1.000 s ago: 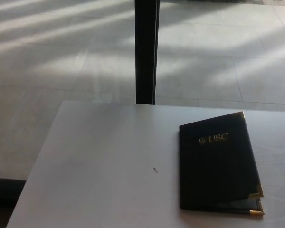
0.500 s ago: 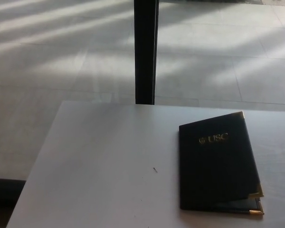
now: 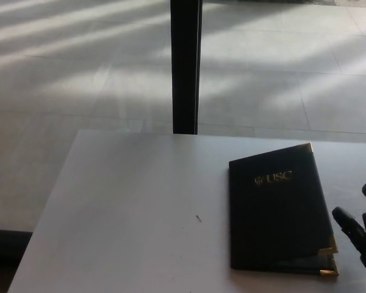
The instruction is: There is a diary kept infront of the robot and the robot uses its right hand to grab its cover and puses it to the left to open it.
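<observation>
You are looking at a dim, soft picture with low contrast near you and brighter light farther off. Pale bands of light slant across the tiled floor point(image 3: 79, 55), strongest at the upper left and right, with grey shadow strips between them. The black post point(image 3: 185, 64) stands as a flat silhouette with no detail. The desk point(image 3: 128, 207) is evenly lit, pale grey, without glare. The diary point(image 3: 280, 210) reads almost black; only its gold lettering and corners catch light. At the right edge, the right hand point(image 3: 361, 235) is dark and slightly blurred, its fingers point(image 3: 349, 224) clearly separated from the pale desk. Fine grain softens everything.
</observation>
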Robot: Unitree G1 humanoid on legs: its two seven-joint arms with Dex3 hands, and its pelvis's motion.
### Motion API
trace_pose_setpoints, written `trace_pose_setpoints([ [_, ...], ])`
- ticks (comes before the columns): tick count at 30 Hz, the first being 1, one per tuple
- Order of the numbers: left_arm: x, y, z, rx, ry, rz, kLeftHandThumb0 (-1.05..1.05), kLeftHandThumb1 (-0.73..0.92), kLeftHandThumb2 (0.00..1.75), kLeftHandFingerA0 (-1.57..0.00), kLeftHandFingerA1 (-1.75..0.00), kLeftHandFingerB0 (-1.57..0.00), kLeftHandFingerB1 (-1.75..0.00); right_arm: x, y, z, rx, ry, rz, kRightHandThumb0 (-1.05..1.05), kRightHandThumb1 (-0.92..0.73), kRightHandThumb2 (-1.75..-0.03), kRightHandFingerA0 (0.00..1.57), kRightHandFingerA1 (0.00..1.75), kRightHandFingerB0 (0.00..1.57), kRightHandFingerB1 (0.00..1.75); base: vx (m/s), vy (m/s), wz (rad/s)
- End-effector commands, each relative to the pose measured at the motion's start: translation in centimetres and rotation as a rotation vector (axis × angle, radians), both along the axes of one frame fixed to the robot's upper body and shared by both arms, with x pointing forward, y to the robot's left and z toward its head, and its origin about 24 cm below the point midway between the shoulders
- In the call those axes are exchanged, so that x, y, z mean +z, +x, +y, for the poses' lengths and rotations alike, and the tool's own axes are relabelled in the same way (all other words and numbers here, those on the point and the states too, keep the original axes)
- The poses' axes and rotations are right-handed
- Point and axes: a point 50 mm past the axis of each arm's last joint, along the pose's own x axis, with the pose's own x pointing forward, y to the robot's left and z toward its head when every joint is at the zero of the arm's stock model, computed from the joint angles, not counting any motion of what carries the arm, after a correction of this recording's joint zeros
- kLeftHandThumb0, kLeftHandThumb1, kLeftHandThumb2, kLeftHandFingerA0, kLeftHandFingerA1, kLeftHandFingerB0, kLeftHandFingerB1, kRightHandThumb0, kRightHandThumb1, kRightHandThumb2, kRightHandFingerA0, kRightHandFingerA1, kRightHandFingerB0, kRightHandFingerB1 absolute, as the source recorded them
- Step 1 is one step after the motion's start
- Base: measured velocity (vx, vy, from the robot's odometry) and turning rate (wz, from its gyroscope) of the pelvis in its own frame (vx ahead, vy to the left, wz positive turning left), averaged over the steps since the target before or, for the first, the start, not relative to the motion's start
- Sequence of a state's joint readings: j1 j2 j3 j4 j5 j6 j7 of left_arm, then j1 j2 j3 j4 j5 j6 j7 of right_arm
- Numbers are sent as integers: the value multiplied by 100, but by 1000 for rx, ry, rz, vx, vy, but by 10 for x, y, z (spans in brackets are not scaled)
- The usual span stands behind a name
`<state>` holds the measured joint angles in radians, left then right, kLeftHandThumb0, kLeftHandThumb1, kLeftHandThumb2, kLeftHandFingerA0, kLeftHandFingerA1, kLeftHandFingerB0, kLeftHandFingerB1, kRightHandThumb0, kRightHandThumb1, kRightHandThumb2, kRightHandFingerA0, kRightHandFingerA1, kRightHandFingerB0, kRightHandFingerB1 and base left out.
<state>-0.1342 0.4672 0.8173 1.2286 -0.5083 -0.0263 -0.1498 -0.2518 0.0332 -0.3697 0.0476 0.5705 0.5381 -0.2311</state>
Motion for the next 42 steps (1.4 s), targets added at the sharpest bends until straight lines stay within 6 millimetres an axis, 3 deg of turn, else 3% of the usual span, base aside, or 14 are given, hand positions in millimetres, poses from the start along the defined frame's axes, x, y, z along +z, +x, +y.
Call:
trace_pose_setpoints([
  [1,0,-3,2,15,3,-6,-81,52,135,-26,-100,0,-81,-3,-1,19,41,-32,6,-77,-82,-106,23,54,17,49,0,0,0],
  [6,0,-3,1,15,5,-2,-81,53,135,-28,-102,0,-81,-10,-4,35,71,-27,46,-74,-92,-80,29,50,18,42,0,0,0],
  [11,1,-3,2,13,8,-3,-78,51,133,-29,-101,-3,-81,-20,-8,44,75,-26,82,-73,-83,-109,25,56,16,49,0,0,0],
  [12,0,-4,2,15,7,-3,-105,92,105,-24,-162,-18,-139,-22,-9,45,70,-28,92,-73,-83,-109,26,56,16,49,0,0,0],
  [19,0,-5,2,26,8,4,-105,92,105,-26,-165,-20,-143,-25,-13,51,72,-18,101,-74,-82,-109,24,55,17,49,0,0,0],
  [23,-1,-5,1,18,4,-8,-105,92,103,-29,-158,-15,-132,-10,-14,71,134,1,44,-76,-81,-109,28,55,19,49,0,0,0],
  [24,-1,-6,1,23,4,-5,-77,52,133,-30,-100,-3,-81,-4,-14,78,173,-8,11,-76,-83,-112,23,54,13,48,0,0,0],
  [29,-1,-6,1,30,-1,-9,-81,54,136,-29,-102,0,-82,26,-18,106,298,-42,-120,-81,-91,-81,30,50,19,42,0,0,0],
  [30,-1,-6,2,28,-1,-10,-105,92,105,-24,-163,-18,-140,31,-18,111,317,-49,-139,-83,-92,-79,29,48,19,42,0,0,0],
  [31,0,-6,2,32,-3,-13,-105,92,104,-24,-162,-18,-139,38,-19,117,342,-57,-175,-77,-82,-113,22,55,14,50,0,0,0],
  [32,0,-6,2,30,-2,-12,-78,51,133,-27,-100,-1,-80,46,-20,123,364,-77,-206,-77,-83,-113,22,55,14,50,0,0,0],
  [33,0,-6,2,27,0,-13,-89,56,140,-30,-108,0,-86,53,-22,130,387,-104,-233,-81,-92,-83,26,51,17,44,0,0,0],
  [34,0,-6,2,23,3,-14,-105,92,104,-26,-166,-20,-144,63,-24,140,424,-147,-273,-81,-83,-112,21,55,16,51,0,0,0],
  [42,-1,-7,2,25,10,10,-105,92,103,-29,-164,-15,-137,75,-39,169,649,-468,-443,-87,-85,-113,13,56,9,52,0,0,0],
])
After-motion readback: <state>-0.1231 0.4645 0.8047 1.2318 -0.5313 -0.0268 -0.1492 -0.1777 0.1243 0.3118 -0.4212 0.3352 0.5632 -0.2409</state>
